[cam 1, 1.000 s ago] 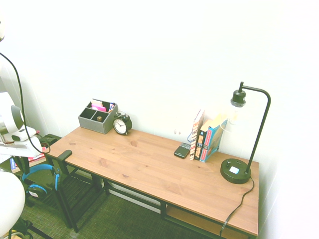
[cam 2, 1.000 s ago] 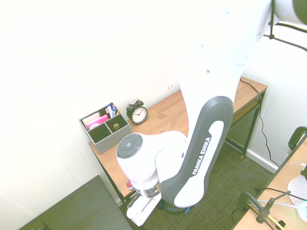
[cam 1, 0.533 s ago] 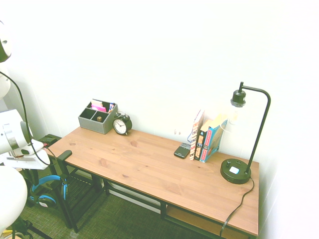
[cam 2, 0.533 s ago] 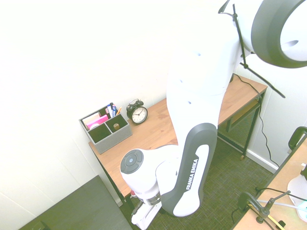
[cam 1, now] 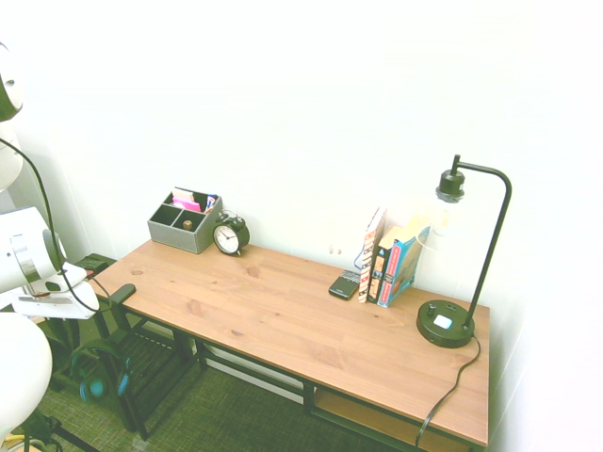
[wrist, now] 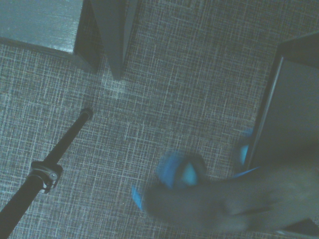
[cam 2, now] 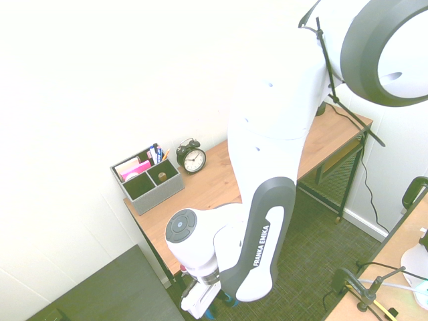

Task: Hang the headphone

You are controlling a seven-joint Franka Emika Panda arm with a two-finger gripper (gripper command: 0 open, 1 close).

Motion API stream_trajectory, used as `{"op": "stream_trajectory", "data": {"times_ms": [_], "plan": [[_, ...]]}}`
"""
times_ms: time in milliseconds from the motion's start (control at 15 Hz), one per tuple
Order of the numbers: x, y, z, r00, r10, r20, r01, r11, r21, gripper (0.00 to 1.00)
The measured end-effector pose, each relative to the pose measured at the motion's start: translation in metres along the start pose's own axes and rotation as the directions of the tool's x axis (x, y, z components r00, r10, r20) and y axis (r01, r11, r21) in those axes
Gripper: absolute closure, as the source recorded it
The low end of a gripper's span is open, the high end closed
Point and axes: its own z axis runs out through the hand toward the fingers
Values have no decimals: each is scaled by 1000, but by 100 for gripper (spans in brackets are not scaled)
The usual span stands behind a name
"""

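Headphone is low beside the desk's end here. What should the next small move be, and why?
Probably a short lift straight up: the headphone hangs at the black bracket at the end of the desk, well above the floor, and it is blurred in the wrist view, so it looks hung but still swinging.

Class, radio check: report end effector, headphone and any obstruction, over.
End effector low beside the desk end, jaw state unclear. Headphone hanging low by the desk's left end, blurred in the wrist view. Nothing seen in the way.
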Motion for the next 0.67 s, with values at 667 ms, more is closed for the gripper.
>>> {"op": "stream_trajectory", "data": {"times_ms": [667], "plan": [[70,31,-133,996,-85,-15,86,986,140,0]]}}
